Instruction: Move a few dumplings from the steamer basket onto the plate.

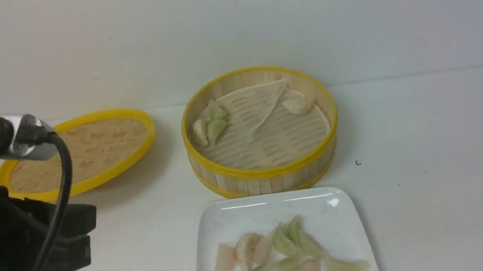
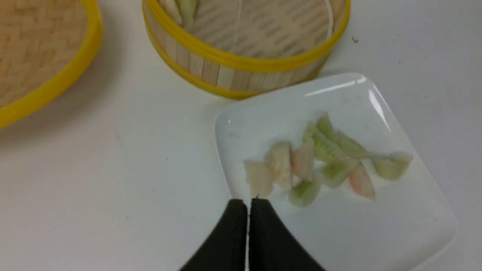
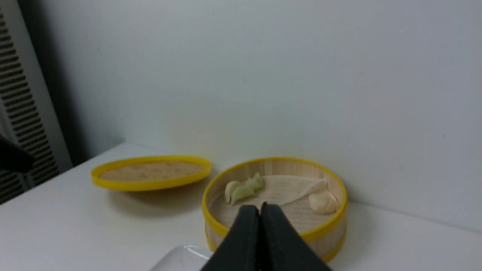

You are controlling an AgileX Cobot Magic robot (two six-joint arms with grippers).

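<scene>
Left claw [image 2: 248, 201]: closed, its black fingers pressed together with nothing between them; it hovers well left of the glossy white square plate [image 1: 251, 215], tips high above the table and far from any piece.
Right claw [image 3: 260, 207]: also closed and empty; absent from the front view, and in its wrist view it points straight at the round bamboo-slat steamer basket with yellow rims [image 1: 265, 181].
On the plate: roughly nine small pleated crescent dumplings [image 1: 284, 254], green and pinkish, clustered and touching.
In the basket: three at the left wall [image 1: 209, 125], one whitish at the right wall [image 1: 297, 104], and the pale paper liner [image 1: 249, 104] folded up between them.
Bearing: the trio lies forward and right of the left claw, which looks the nearer arm; the green one's long axis slants near-left to far-right. The whitish one suits the right arm.
Stage: "a few" seems already met.
Elsewhere: flat yellow-rimmed woven lid [image 1: 82, 150] on the white desk [image 1: 435, 176], left of the basket.
</scene>
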